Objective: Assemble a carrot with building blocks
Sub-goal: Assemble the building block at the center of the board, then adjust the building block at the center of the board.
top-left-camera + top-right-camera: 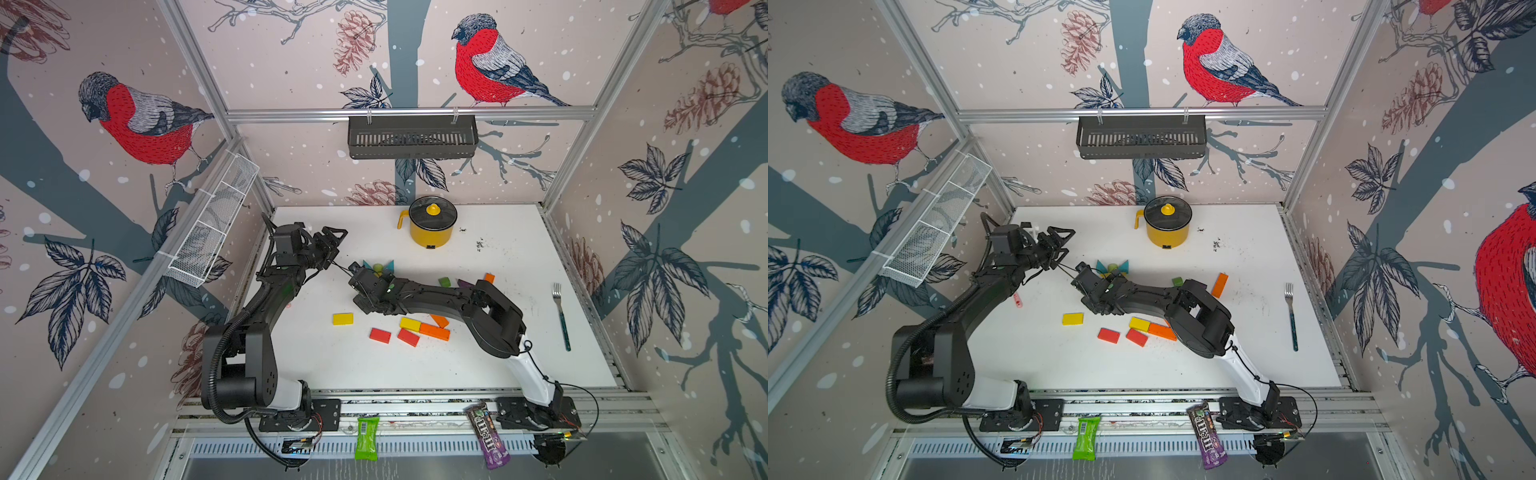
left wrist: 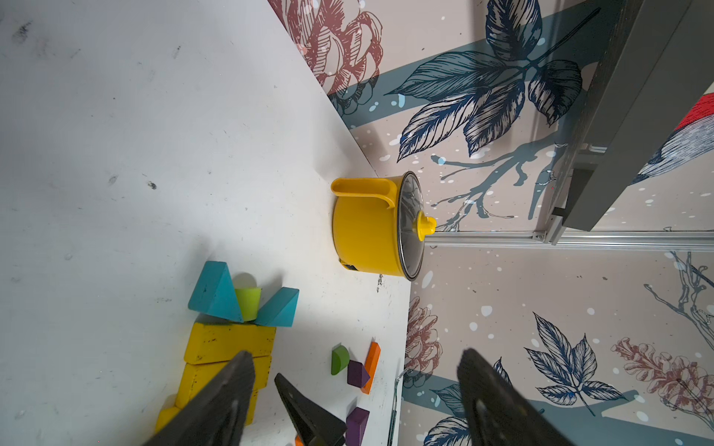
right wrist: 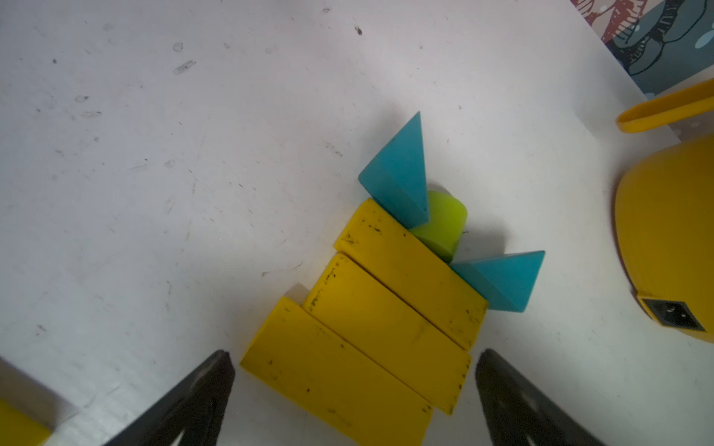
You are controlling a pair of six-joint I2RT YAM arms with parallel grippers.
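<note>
1. Flanking the nearest of three flat yellow rectangular blocks [image 3: 386,320] laid side by side, right hand [image 3: 355,354]: spread wide, released, grasping nothing.
2. Touching that row's far end, mid white desk [image 1: 478,374]: two teal triangular blocks [image 3: 398,181] and a lime-green round piece [image 3: 440,220].
3. Near the row, left hand [image 2: 357,353]: fingers apart, empty.

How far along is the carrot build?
Done: two teal triangular blocks and a lime green cylinder cap three yellow rectangular blocks laid side by side. In hand: nothing; the right gripper has open fingers by the nearest one. Left: loose yellow, orange and red blocks.
</note>
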